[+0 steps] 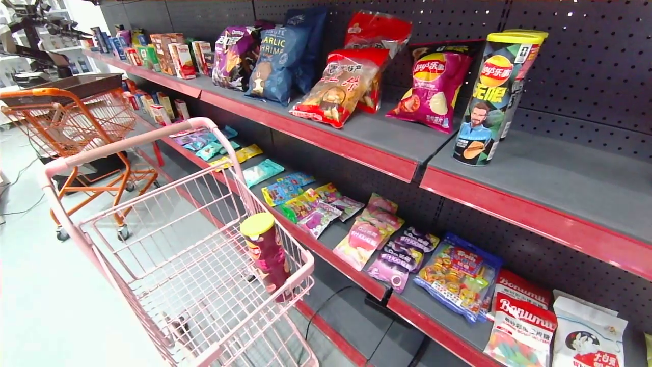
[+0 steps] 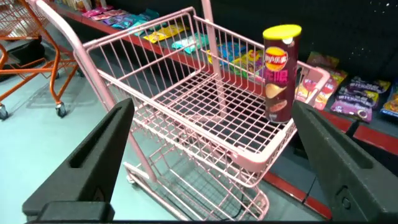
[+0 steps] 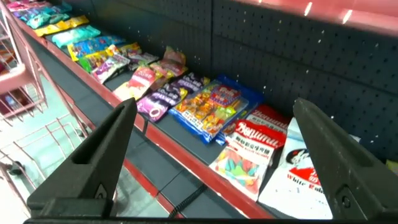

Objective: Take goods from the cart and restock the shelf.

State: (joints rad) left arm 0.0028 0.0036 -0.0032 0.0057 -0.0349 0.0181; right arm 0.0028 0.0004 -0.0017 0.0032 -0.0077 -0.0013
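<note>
Jaws on both arms stand released: the left jaws gape over the pink cart (image 2: 140, 27), the right jaws over the lower shelf (image 1: 430, 310) of snack packets. Two carts stand by, pink and orange (image 1: 66, 122). One chip canister (image 1: 267, 255) stands upright in the pink cart's corner nearest the shelf. Two more canisters (image 1: 486, 97) stand on the upper shelf (image 1: 550, 173), one behind the other, beside one magenta chip bag (image 1: 433, 86).

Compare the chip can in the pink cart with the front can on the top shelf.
The cart can is maroon; the shelf can is dark with a bearded figure printed on it. The cart can stands alone in a corner of the pink cart; the shelf can stands on the top shelf with a second can behind it. Both are upright with yellow lids.
</note>
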